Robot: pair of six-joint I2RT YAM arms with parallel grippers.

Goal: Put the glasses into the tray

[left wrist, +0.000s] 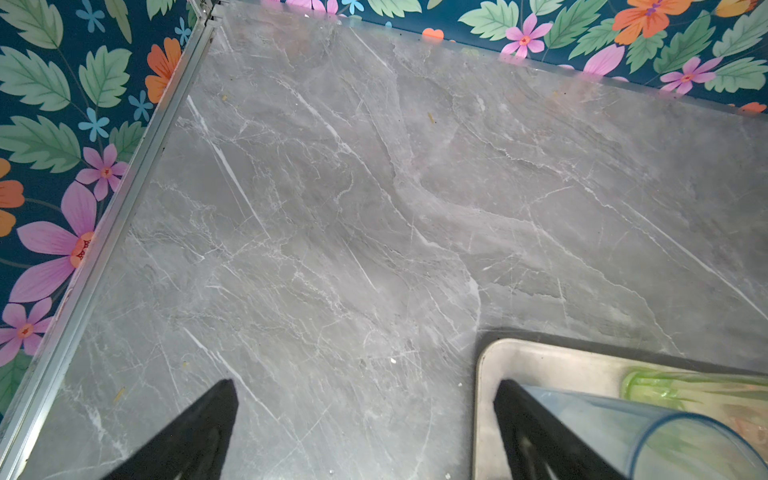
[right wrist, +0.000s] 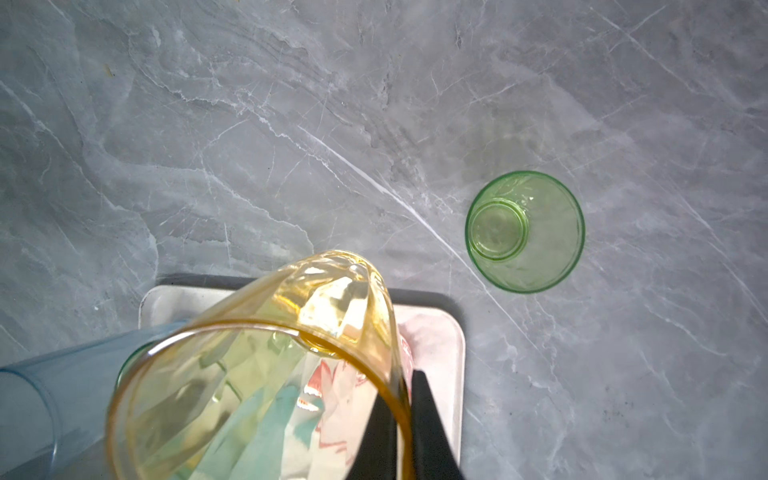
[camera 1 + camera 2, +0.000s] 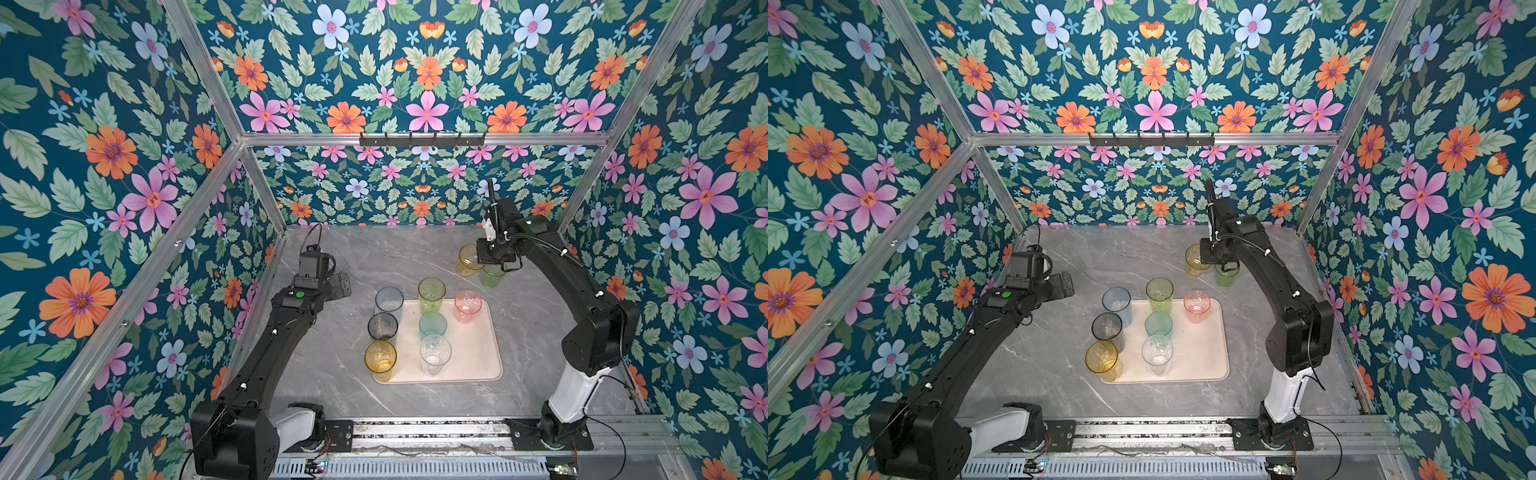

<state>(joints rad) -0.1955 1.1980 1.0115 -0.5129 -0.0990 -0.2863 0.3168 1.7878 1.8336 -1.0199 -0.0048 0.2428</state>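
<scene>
The pale pink tray point(image 3: 478, 357) point(image 3: 1208, 357) lies mid-table with several glasses standing in it: pale blue point(image 3: 389, 300), smoky grey point(image 3: 382, 326) and amber point(image 3: 380, 359) along its left edge, then green point(image 3: 432, 293), teal point(image 3: 432, 325), clear point(image 3: 435, 353) and pink point(image 3: 468, 305). My right gripper point(image 3: 482, 259) point(image 2: 405, 374) is shut on the rim of another amber glass point(image 3: 468, 259) point(image 2: 257, 365), held up at the back right. A short green glass point(image 3: 491, 276) point(image 2: 525, 232) stands on the table under it. My left gripper point(image 3: 343, 284) point(image 1: 366, 382) is open and empty beside the tray's far left corner point(image 1: 540, 357).
Floral walls with aluminium frame posts close in the grey marble table point(image 3: 540, 353) on three sides. A black hook rail point(image 3: 422, 140) hangs on the back wall. The arms' mounting rail point(image 3: 415, 432) runs along the front edge.
</scene>
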